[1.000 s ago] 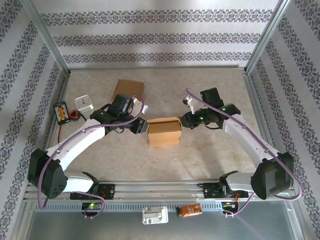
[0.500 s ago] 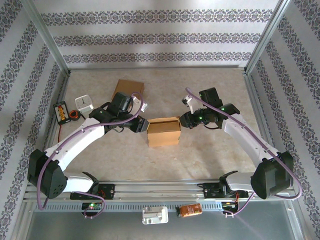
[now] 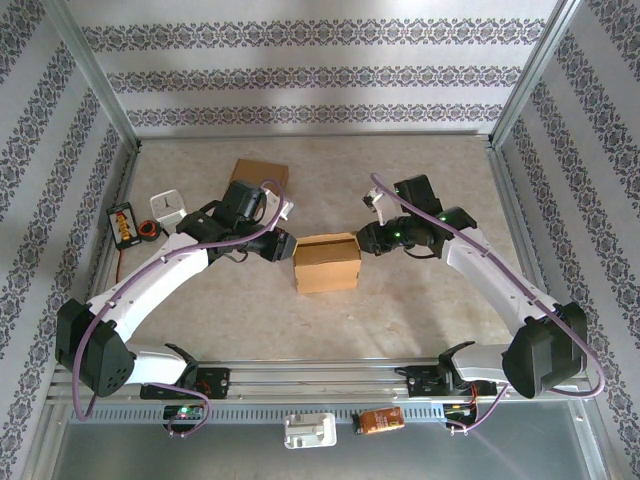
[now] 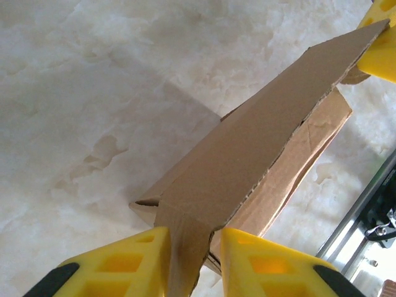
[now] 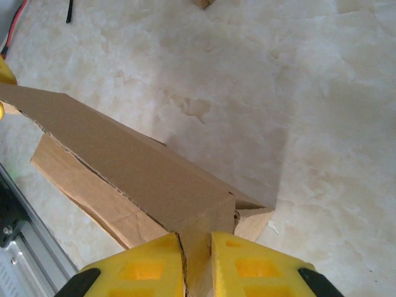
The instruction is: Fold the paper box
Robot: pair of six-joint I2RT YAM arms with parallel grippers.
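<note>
The box [image 3: 327, 262] sits at the centre of the top view on the worktop [image 3: 430, 180], between the two arms, partly formed, with one long panel raised over its body. The left fingers [image 4: 117, 266] pinch the flap at the box's left end. In the left wrist view that flap fills most of the gap between them, though it lies closer to one finger, so the hold looks less firm. The right fingers [image 5: 139, 272] are pressed tight on the flap at the opposite end, with only a thin strip of cardboard between them.

The long panel's edge is ragged, and in the lower right of the left wrist view a crease looks partly torn. If the arms pull away from each other, or one moves faster than the other, that weak line could rip further instead of folding. The looser left hold could also let its flap slide out, and the panel would then spring back up. As both holds are on thin end flaps, a sideways push may twist or drag the whole box across the worktop rather than bend the fold. A flat piece of cardboard [image 3: 260, 176] lies in the upper left, well apart.
</note>
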